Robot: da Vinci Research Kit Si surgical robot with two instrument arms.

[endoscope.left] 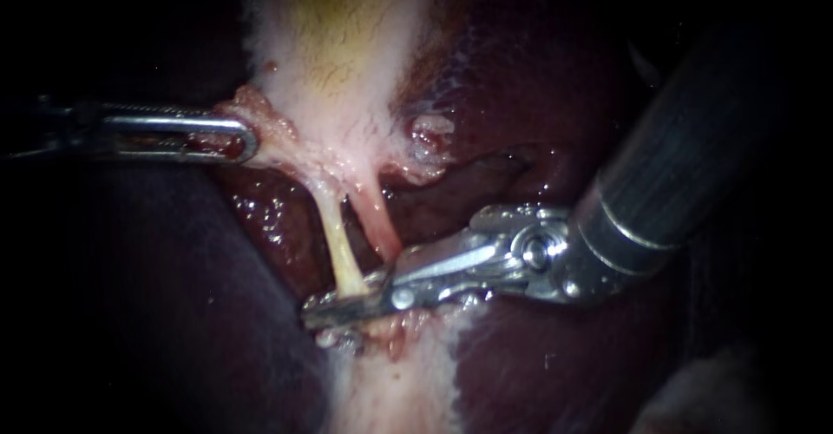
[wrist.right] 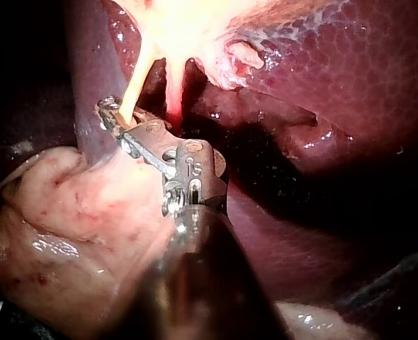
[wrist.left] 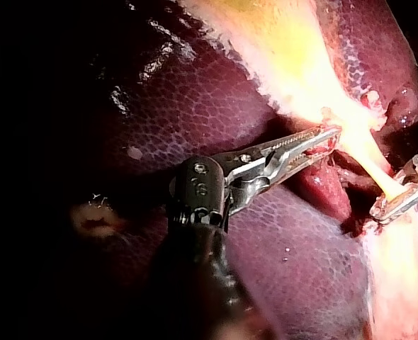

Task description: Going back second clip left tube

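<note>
Background: dark red liver (endoscope.left: 538, 78), wet and shiny, lies around the pale gallbladder (endoscope.left: 338, 43).
Left tube (endoscope.left: 340, 243): thin pale yellow strand, stretched from the gallbladder neck down to the white tissue, just beside the pink right tube (endoscope.left: 380, 226).
Handling: soft, slippery and easy to tear, I judge; better to take it crosswise near its lower end, without pulling.
Right instrument (endoscope.left: 334, 308): jaws pressed on the left tube's lower end.
Left instrument (endoscope.left: 243, 139): jaws pinching the gallbladder neck, which holds the tubes taut.

A surgery practice bench is shown: a bare liver (endoscope.left: 521, 69) is seen, with the left instrument (endoscope.left: 243, 139) and right instrument (endoscope.left: 325, 310) held close to it.
</note>
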